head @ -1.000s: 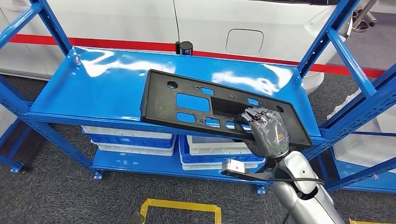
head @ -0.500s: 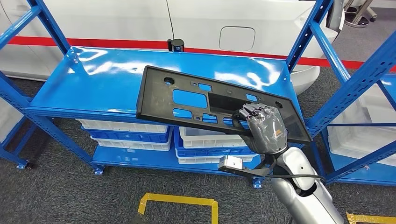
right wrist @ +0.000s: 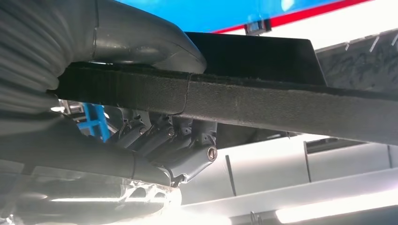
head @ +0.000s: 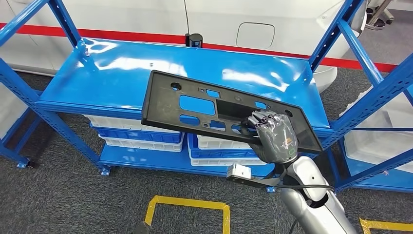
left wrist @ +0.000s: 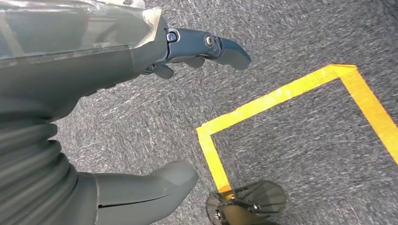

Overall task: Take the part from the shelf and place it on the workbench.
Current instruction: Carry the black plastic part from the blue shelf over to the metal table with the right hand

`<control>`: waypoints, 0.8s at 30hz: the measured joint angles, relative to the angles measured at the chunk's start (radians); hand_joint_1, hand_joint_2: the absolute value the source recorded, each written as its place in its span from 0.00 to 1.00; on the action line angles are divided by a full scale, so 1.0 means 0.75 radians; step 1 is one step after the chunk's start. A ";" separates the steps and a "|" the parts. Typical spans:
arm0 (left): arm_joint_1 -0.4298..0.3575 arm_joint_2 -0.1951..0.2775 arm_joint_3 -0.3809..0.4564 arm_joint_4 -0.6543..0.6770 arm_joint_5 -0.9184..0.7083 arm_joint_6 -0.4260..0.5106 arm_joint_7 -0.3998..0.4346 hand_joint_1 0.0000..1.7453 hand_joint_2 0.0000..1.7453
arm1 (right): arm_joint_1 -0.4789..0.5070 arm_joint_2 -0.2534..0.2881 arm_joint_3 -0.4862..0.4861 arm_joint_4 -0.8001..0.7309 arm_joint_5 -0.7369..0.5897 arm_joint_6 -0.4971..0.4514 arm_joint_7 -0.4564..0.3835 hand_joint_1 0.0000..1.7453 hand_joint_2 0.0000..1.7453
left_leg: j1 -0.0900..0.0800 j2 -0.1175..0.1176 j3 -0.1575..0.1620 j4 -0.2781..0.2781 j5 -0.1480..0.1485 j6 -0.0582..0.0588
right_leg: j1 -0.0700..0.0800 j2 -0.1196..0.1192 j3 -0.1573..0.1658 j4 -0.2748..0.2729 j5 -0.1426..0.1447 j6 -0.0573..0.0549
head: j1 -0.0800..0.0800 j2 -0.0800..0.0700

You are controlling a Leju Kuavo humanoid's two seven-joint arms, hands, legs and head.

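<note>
Part [head: 214, 109], a flat black plastic panel with several cut-out openings, is held by the right hand [head: 273, 137] near its right end, in front of the blue shelf [head: 122, 73] and over that shelf's front edge. The thumb [right wrist: 141, 42] presses one face and the fingers [right wrist: 187, 154] the other. The left hand [left wrist: 94, 93] hangs above grey carpet [left wrist: 305, 154] with yellow tape [left wrist: 277, 98], fingers apart, holding nothing.
</note>
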 joint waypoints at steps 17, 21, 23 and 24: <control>0.011 0.008 0.000 0.001 0.006 -0.009 -0.005 0.00 1.00 | 0.096 -0.021 -0.001 -0.043 0.049 -0.028 0.014 0.86 1.00 | 0.005 0.002 -0.027 0.192 -0.130 -0.060 | 0.009 -0.006 0.183 -0.446 0.223 -0.062 | -0.004 0.000; 0.015 0.005 0.000 0.001 0.009 -0.006 -0.018 0.00 1.00 | 0.110 -0.029 -0.005 -0.047 0.047 -0.037 0.007 0.86 1.00 | 0.009 -0.013 0.064 0.027 -0.088 -0.049 | 0.027 0.004 0.130 -0.390 0.228 -0.043 | -0.004 0.000; 0.019 0.003 0.000 0.001 0.003 -0.009 -0.018 0.00 1.00 | 0.129 -0.035 -0.006 -0.055 0.060 -0.050 0.010 0.86 1.00 | 0.004 -0.014 0.053 0.031 -0.071 -0.027 | 0.028 0.007 0.116 -0.384 0.231 -0.032 | -0.002 0.000; 0.019 0.002 -0.001 0.001 -0.002 -0.011 -0.016 0.00 1.00 | 0.140 -0.038 -0.008 -0.061 0.068 -0.055 0.014 0.86 1.00 | 0.002 -0.014 0.046 0.033 -0.065 -0.017 | 0.024 0.007 0.104 -0.368 0.219 -0.029 | -0.001 0.000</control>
